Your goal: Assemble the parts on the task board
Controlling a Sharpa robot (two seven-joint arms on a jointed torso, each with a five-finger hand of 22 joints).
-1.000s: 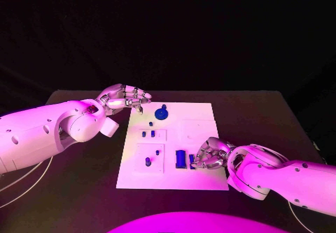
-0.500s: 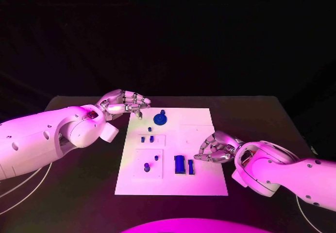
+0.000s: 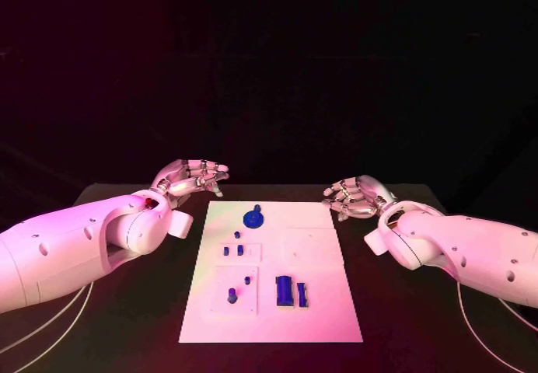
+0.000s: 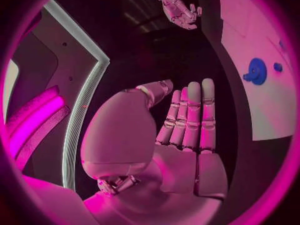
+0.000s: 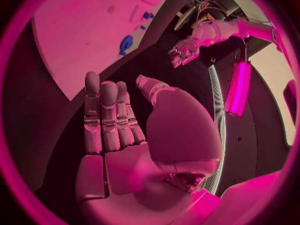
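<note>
Both hands have drawn back since a second ago: the right one was down among the parts at the near right of the board and now hangs beyond its far right corner, while the left has slid a little outward from the far left corner.

Going left to right, the left hand (image 3: 193,178) hovers just off the far left corner of the task board (image 3: 319,311), fingers straight and side by side in its wrist view, grasping nothing. On the board, the blue parts sit mostly down its left half: a round disc (image 3: 254,218) at the far end, small pegs (image 3: 232,250) in the middle, then two pegs beside two upright blocks (image 3: 291,292) right of centre at the near end. The right hand (image 3: 355,196) floats past the far right corner, likewise released and empty.

This looks like a pause between steps, with neither hand engaged. Next, I judge, one hand must descend and pinch a small piece, which calls for a fine grip.

No brand, label or writing can be read anywhere.
</note>
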